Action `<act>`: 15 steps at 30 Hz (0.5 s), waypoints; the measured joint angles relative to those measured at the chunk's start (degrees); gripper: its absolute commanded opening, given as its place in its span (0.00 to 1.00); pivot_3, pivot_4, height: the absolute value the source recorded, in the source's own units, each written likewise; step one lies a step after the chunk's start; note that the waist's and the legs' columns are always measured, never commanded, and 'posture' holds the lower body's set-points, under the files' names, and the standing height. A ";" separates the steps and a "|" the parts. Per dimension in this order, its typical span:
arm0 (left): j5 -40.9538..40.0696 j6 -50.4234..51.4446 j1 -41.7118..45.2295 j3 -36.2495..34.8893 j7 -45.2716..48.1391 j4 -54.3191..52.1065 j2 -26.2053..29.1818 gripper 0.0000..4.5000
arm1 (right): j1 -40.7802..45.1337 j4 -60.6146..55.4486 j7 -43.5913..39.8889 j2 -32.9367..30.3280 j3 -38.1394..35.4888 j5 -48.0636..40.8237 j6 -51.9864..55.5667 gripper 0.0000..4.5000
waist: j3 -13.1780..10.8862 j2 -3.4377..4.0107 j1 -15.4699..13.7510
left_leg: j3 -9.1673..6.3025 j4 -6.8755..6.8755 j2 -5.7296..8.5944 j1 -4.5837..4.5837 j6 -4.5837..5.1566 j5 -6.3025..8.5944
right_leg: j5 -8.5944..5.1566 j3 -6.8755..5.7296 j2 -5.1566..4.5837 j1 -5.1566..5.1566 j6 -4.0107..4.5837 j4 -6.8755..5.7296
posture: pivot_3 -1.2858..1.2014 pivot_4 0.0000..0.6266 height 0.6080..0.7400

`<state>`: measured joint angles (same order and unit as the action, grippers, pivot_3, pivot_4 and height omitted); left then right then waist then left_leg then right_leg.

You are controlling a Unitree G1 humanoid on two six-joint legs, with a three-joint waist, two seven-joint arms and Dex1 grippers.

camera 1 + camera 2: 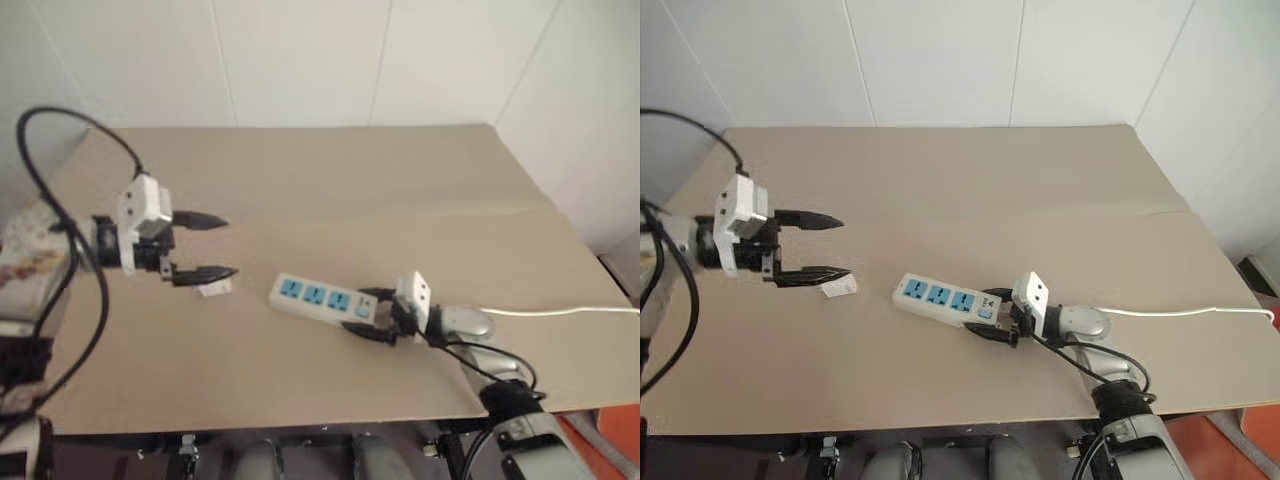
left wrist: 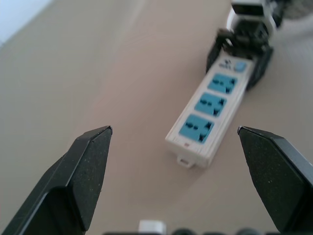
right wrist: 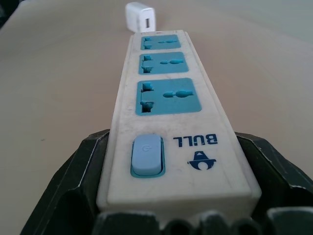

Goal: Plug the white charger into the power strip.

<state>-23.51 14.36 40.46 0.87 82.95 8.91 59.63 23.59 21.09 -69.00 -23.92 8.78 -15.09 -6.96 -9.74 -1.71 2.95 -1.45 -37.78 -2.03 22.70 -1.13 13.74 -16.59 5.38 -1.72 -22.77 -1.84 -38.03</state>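
The power strip [image 1: 315, 297] lies on the tan table [image 1: 330, 190], a long white bar with three blue sockets and a blue switch [image 3: 146, 155]. My right gripper [image 1: 365, 315] is shut on its switch end, one black finger [image 3: 73, 186] pressed against each long side. The white charger [image 1: 214, 289] lies flat on the table just past the strip's far end [image 3: 140, 17]. My left gripper [image 1: 230, 247] hovers open over the table to the left of the strip, its lower fingertip well above the table top, with nothing between its fingers [image 2: 93, 166].
The strip's white cord [image 1: 560, 312] runs right across the table toward its edge. A black cable [image 1: 60, 200] loops up at the left beside my worn left arm. White walls stand behind and to the right of the table.
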 measured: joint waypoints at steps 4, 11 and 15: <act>6.51 -10.55 14.92 11.87 8.23 13.70 0.82 1.00 | 0.50 0.92 -4.34 -0.01 1.44 -0.04 -1.66 0.76 | 0.00 0.00 -0.19 | 0.06 -0.06 0.01 -0.03 0.01 0.00 | -0.01 0.06 0.01 0.04 -0.01 -0.01 | 0.52 0.24 1.00; 10.34 -20.89 26.98 34.20 9.34 26.73 -1.51 1.00 | 2.63 4.63 -6.45 1.87 2.43 0.93 -5.98 0.76 | 0.00 -0.01 0.33 | 0.01 -0.07 -0.08 -0.07 0.02 0.00 | -0.01 0.08 0.14 0.07 -0.01 -0.05 | 0.52 0.24 1.00; 16.67 -24.42 31.26 42.06 9.36 31.95 -4.24 1.00 | 2.98 5.49 -6.29 2.52 2.82 1.54 -8.00 0.76 | 0.00 -0.01 0.93 | -0.01 -0.08 -0.10 -0.10 0.02 0.00 | -0.01 0.10 0.17 0.07 -0.01 -0.09 | 0.52 0.24 1.00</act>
<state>-6.84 -10.06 71.72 42.92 92.31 40.86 55.39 26.57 26.58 -75.29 -21.40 11.60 -13.54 -14.97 -9.74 -1.72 3.88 -1.47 -37.85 -2.12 22.60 -1.11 13.74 -16.60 5.48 -1.55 -22.70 -1.85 -38.12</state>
